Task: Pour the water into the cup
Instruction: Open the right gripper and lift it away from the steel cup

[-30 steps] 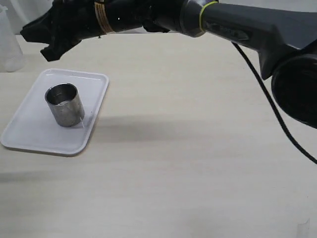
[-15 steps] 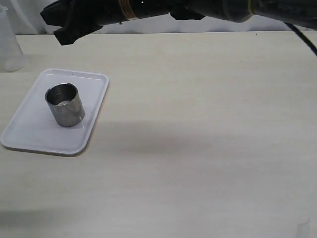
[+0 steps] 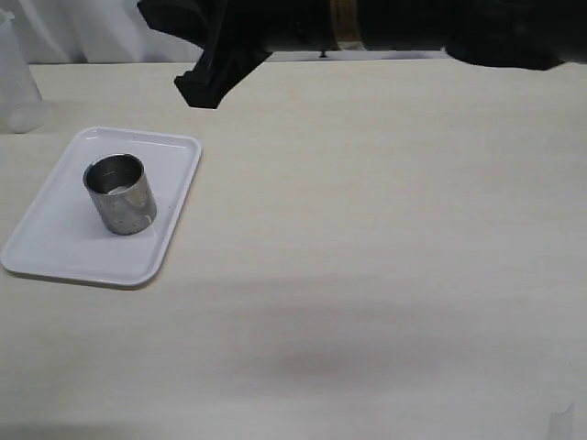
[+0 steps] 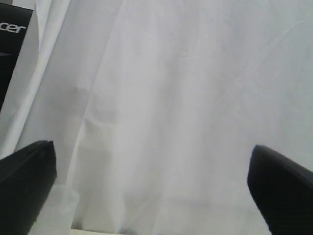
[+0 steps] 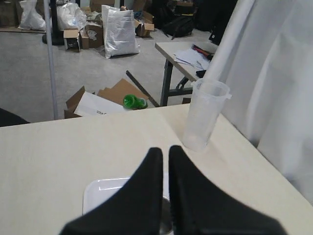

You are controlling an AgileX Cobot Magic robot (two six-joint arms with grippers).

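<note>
Right gripper (image 3: 209, 81) hung above the far side of the table (image 3: 367, 275) in the exterior view, at the end of a black arm that reached in along the top edge from the right. From that angle it read as one dark mass, and I could not separate its jaws. It touched nothing. The cup (image 3: 119, 193) stood upright near the middle of the white tray (image 3: 55, 261) on the left side of the table, well apart from the gripper. A translucent beaker (image 3: 16, 87) stood at the left edge, beyond the tray and clear of it. I could not make out water in either vessel.

Through the left wrist view, I saw the left gripper (image 4: 151, 149) spread wide. Its two black fingers (image 4: 27, 186) sat at opposite edges of the picture, with only a white curtain (image 4: 171, 98) between them. A bit of the beaker showed just beside one finger. The cup was out of that view.

Through the right wrist view, I saw that gripper's fingers (image 5: 142, 196) pressed together with only a thin seam between them, and nothing was held. Past them lay a corner of the tray. The beaker stood upright farther off, near the table's edge. The fingers hid most of the tray, so I could not pick out the cup there. Beyond the table were cardboard boxes (image 5: 93, 100) and a green bottle (image 5: 133, 101) on the floor.
</note>
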